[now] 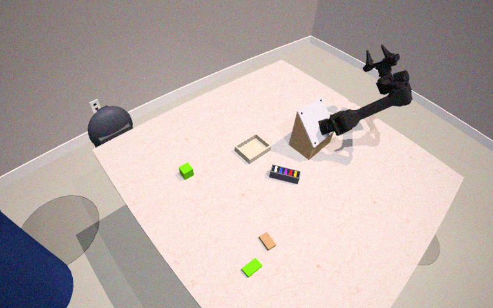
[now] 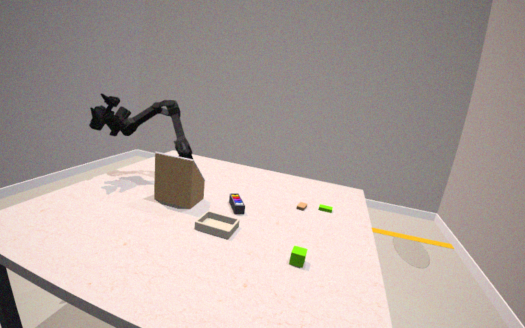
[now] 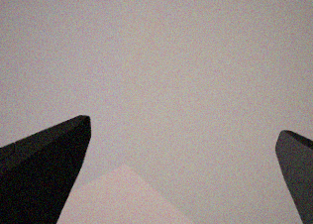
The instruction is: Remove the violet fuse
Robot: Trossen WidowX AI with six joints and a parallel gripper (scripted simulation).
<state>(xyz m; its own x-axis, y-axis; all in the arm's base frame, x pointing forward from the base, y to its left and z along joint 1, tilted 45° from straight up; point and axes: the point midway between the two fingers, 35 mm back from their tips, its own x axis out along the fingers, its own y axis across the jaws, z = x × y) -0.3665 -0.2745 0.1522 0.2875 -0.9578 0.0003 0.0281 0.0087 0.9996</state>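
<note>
Violet fuse (image 1: 286, 171) seemingly in block (image 1: 284, 176), gripper (image 1: 377, 53) open

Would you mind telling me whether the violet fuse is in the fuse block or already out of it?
In. The violet fuse sits in the row inside the fuse block; the tray holds nothing, and the open hand is raised far off.

The pale pink, faintly speckled surface (image 1: 355, 214) carries several things. Near its middle sits a dark fuse block (image 1: 284, 174) with a row of coloured fuses in its top. At about ten o'clock from the block, close by, lies a shallow beige tray (image 1: 252, 148); at about one o'clock stands a brown wedge-shaped stand (image 1: 306, 140) with a white sloping face. A green cube (image 1: 185, 170) lies well apart at nine o'clock. Far off toward six o'clock lie a flat tan block (image 1: 267, 241) and a flat green block (image 1: 251, 267), near each other.
</note>
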